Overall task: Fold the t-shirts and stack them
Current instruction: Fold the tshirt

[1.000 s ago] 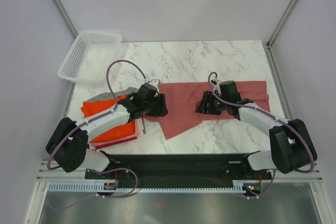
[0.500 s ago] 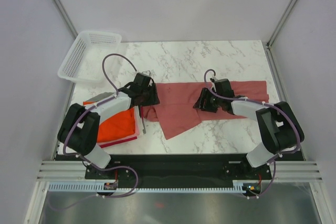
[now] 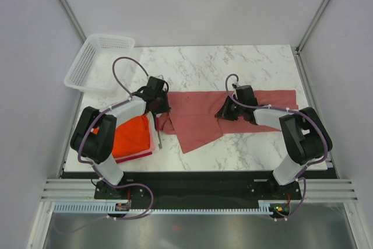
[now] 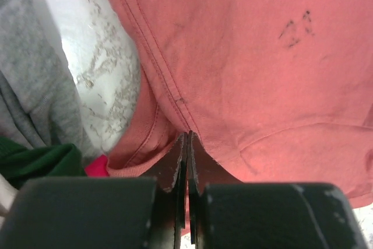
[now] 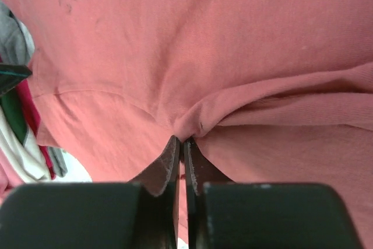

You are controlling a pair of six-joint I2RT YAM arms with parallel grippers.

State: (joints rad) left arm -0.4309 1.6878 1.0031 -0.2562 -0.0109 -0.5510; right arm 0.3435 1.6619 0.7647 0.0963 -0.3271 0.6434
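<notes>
Dusty-red cotton t-shirt (image 3: 198,122) beside the folded orange-red stack (image 3: 131,137) is pinched — left gripper (image 4: 187,144) and right gripper (image 5: 180,147) have just clamped shut on it, so folding can likely start.

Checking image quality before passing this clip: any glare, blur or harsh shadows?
Top external: evenly lit, sharp, only soft shadows beside the arms on the marble table. Left wrist: the table patch is partly blown out white; the left gripper body is dark and soft. Right wrist: pinkish-red t-shirt crisp, right gripper blurred.
</notes>
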